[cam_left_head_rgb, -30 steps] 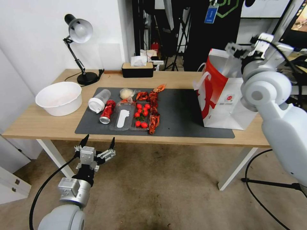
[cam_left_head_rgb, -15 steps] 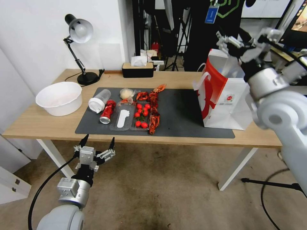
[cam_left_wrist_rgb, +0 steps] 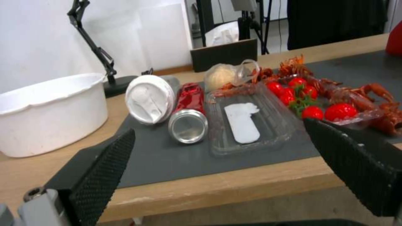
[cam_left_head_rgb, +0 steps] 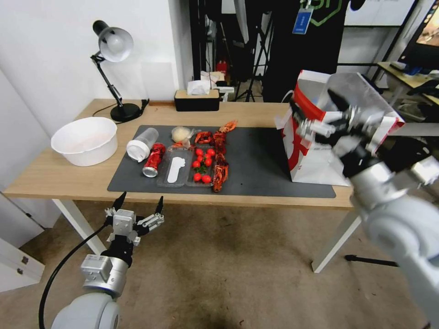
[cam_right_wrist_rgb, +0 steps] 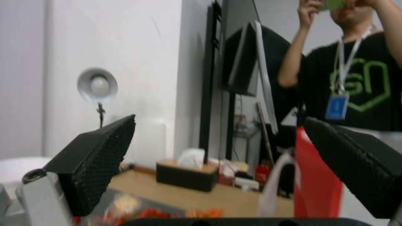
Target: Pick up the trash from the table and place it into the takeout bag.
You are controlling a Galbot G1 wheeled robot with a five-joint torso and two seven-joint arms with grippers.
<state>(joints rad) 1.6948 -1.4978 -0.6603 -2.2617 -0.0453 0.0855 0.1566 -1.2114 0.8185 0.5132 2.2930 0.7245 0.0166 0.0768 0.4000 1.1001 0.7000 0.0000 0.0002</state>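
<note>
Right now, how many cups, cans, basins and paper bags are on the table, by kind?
cup: 1
can: 1
basin: 1
paper bag: 1
Total: 4

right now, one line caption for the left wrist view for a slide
Open left gripper in front of the table edge, facing the lying red drink can and lidded clear plastic cup.
</note>
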